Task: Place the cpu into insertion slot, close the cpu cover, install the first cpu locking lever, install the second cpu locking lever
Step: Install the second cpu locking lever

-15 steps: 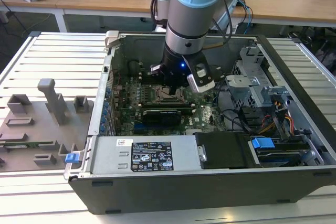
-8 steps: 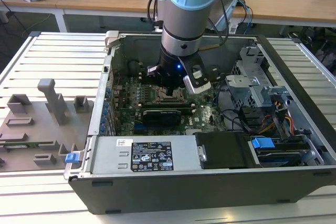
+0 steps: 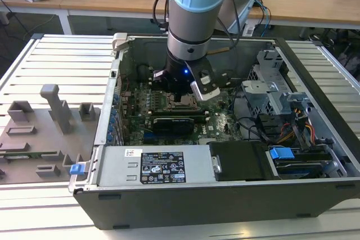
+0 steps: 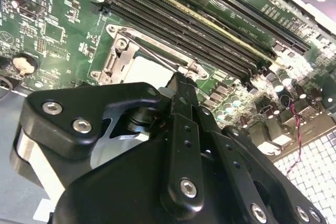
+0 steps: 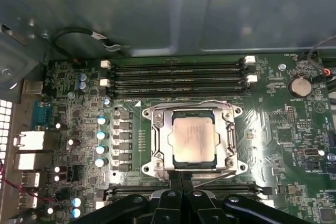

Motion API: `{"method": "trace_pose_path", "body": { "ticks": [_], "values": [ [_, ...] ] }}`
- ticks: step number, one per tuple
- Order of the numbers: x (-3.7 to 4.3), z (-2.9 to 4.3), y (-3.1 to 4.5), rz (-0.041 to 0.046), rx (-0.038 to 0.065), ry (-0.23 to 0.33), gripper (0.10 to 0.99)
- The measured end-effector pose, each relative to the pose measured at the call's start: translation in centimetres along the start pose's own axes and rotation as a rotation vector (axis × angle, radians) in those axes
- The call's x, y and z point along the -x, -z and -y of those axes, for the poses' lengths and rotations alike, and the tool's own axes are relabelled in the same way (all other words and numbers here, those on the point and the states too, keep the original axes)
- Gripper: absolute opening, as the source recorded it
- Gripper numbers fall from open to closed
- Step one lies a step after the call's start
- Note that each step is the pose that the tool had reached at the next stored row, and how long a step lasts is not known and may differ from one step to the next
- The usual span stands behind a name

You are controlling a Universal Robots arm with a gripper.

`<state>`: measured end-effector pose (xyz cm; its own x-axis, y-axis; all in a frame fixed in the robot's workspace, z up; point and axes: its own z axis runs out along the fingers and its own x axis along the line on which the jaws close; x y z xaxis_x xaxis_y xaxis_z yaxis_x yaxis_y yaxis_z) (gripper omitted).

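The cpu (image 5: 193,139), a silver-grey square chip, lies flat in the insertion slot (image 5: 169,123) on the green board. The cpu cover (image 5: 157,140), a steel frame, lies down around the chip, and thin wire levers run along its sides. My gripper (image 5: 181,176) is shut, its two black fingers pressed together at the socket's near edge with nothing seen between them. In the second wrist view the gripper (image 4: 179,81) hangs just above the chip (image 4: 144,69). In the exterior view the gripper (image 3: 181,96) reaches down into the open computer case over the socket.
Long black memory slots (image 5: 178,77) run beside the socket. A black card (image 3: 171,123), a power supply (image 3: 152,164) and a drive cage (image 3: 270,82) with cables crowd the case. A grey fixture (image 3: 39,133) lies at the exterior view's left.
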<state>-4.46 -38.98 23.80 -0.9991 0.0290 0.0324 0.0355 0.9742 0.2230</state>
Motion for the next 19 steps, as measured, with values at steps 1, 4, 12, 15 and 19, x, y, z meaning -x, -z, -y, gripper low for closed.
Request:
{"method": "trace_pose_path", "body": {
  "ticks": [1,4,12,15,19],
  "values": [
    [-0.16,0.01,-0.03,0.0001,0.0,0.0,0.106],
    [-0.47,0.04,-0.04,-0.0001,0.0,0.001,0.106],
    [-0.96,0.53,-0.29,-0.0006,0.0,0.003,0.106],
    [-1.46,0.7,-0.97,-0.0007,0.0,0.003,0.106],
    [-1.74,0.92,-1.9,-0.0008,0.0,0.003,0.106]
  ]
}}
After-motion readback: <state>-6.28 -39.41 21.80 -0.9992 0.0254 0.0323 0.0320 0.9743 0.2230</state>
